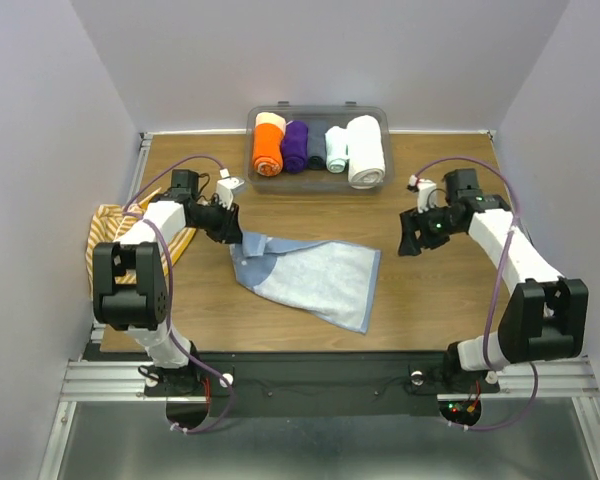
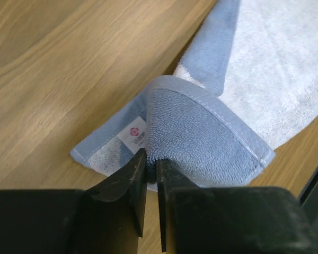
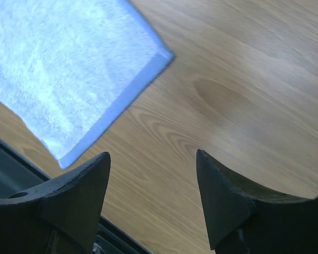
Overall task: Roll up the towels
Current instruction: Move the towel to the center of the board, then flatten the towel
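The pale blue towel [image 1: 315, 275] lies spread on the wooden table, its left corner folded over itself [image 2: 201, 132]. My left gripper [image 1: 235, 232] is at that corner; in the left wrist view its jaws [image 2: 151, 159] stand only a sliver apart with the fold's edge pinched between the tips. A yellow-orange striped towel [image 1: 110, 225] lies bunched at the table's left edge, partly under the left arm. My right gripper [image 1: 410, 238] hovers open over bare wood to the right of the blue towel [image 3: 58, 69], with nothing between its fingers [image 3: 152, 156].
A clear bin [image 1: 317, 108] at the back centre holds an orange roll [image 1: 268, 148], a purple roll [image 1: 295, 147], smaller rolls and a thick white roll [image 1: 365, 150]. A small white label [image 2: 133, 133] shows on the towel's hem. Walls close in on the left and right.
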Motion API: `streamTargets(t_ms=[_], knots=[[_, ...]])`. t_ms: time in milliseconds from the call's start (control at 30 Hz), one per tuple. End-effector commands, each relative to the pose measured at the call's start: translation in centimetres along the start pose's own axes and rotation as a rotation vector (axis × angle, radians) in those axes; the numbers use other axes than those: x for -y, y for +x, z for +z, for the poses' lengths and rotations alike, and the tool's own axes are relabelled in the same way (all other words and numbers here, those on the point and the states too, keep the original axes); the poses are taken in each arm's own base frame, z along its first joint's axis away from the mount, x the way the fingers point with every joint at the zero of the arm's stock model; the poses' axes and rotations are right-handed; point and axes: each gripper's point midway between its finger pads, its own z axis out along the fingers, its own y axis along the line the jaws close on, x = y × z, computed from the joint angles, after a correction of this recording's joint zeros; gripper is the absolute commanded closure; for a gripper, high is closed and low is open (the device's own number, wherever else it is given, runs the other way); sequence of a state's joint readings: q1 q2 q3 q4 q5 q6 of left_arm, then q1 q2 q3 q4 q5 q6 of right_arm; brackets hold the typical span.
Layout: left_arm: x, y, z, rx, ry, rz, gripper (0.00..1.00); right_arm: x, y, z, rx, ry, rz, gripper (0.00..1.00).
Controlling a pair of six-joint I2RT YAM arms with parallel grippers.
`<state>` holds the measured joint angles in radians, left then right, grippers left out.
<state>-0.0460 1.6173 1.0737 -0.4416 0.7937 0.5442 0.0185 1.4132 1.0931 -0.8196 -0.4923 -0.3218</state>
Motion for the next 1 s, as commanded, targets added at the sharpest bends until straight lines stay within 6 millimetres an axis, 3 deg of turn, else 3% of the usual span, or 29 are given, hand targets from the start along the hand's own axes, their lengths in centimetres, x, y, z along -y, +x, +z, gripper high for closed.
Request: streamTargets(t_ms=[0, 67, 167, 200, 367, 500, 600, 833, 967], knots=[[-0.8, 0.5, -0.1, -0.034, 0.021, -0.046, 0.66, -0.9, -0.9, 1.7, -0.001, -0.01, -0.075, 0.3], [-1.4, 0.7, -0.3, -0.043, 0.006, -0.061, 0.59, -0.2, -0.7, 3.2, -0.037, -0.001, -0.057, 0.35], [-3.2, 0.3, -1.9, -0.014, -0.06, -0.088, 0.31, -0.7, -0.8, 5.5, -0.074, -0.005, -0.051, 0.4], [-3.4, 0.1, -2.3, -0.011, -0.069, -0.085, 0.27, -0.8, -0.8, 6.0, -0.079, 0.002, -0.053, 0.41], [-3.9, -2.3, -5.0, 0.019, -0.105, 0.037, 0.25, 0.1, -1.0, 9.0, -0.088, 0.089, -0.063, 0.43], [-2.5, -2.7, -7.2, -0.009, -0.088, 0.357, 0.26, -0.2, -0.8, 10.7, -0.115, 0.078, -0.053, 0.43], [-2.1, -2.6, -8.0, -0.031, -0.096, 0.478, 0.26, -0.3, -0.7, 11.8, -0.135, 0.088, -0.059, 0.43], [-1.7, -3.1, -8.5, -0.028, -0.117, 0.512, 0.26, -0.1, -1.6, 13.0, -0.139, 0.111, -0.051, 0.46], [-1.4, -2.8, -8.6, -0.039, -0.126, 0.555, 0.26, -1.6, -1.0, 13.6, -0.16, 0.078, -0.085, 0.52]])
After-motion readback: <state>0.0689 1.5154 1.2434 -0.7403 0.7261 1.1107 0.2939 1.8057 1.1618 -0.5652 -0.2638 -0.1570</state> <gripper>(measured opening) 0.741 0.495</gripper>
